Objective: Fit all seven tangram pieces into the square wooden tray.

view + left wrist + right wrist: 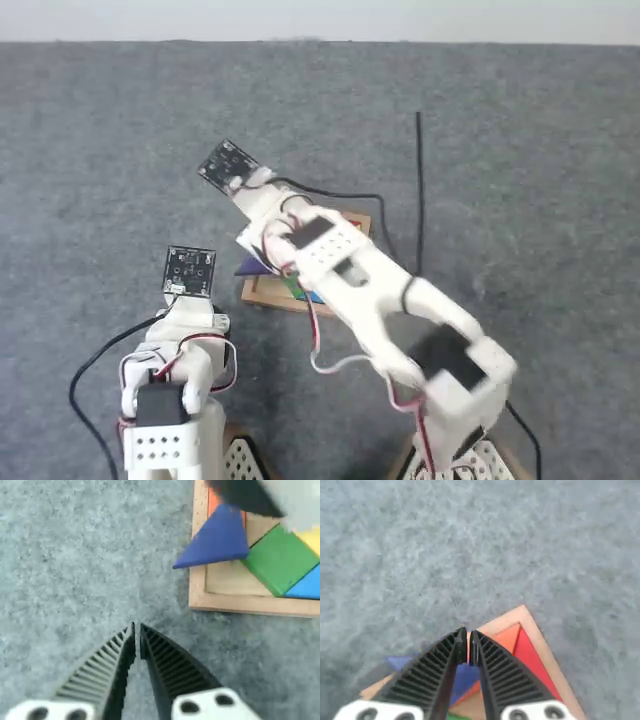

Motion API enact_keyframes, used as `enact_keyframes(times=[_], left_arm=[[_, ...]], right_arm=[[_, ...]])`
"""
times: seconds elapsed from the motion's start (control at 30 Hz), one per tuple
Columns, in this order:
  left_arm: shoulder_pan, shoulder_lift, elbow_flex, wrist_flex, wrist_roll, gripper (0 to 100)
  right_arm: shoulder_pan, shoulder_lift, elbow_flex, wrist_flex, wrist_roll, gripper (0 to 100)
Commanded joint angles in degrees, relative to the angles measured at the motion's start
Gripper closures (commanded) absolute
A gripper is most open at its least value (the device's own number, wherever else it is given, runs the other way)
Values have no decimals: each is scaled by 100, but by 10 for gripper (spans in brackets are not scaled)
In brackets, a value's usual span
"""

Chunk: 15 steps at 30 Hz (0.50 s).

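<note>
Left wrist view: left gripper (pixel 136 630) fingers together, holding nothing, over grey carpet (pixel 75 555). Wooden tray (pixel 197 592) lies just ahead of its tips, with a blue triangle (pixel 215 542) overhanging the rim. Right gripper (pixel 468 634) closed, empty, above a tray corner, with the orange piece (pixel 507 636) and red piece (pixel 532 655) beside its tips.

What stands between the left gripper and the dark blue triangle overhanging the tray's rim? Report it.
Nothing visible: only bare grey carpet lies between the left gripper and the dark blue triangle. The triangle rests across the wooden tray's rim, and the right gripper hangs above the tray, close by the triangle.
</note>
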Motion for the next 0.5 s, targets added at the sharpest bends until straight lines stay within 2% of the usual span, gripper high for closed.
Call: enact_keyframes(times=[0.0, 0.27, 0.47], left_arm=[[35, -97, -57, 18, -18, 979], [35, -97, -57, 18, -18, 979], [35, -97, -57, 18, -18, 979]], right_arm=[[57, 462, -958, 233, 9, 976], [303, 620, -1125, 919, 0, 992], [330, 233, -422, 796, 0, 991]])
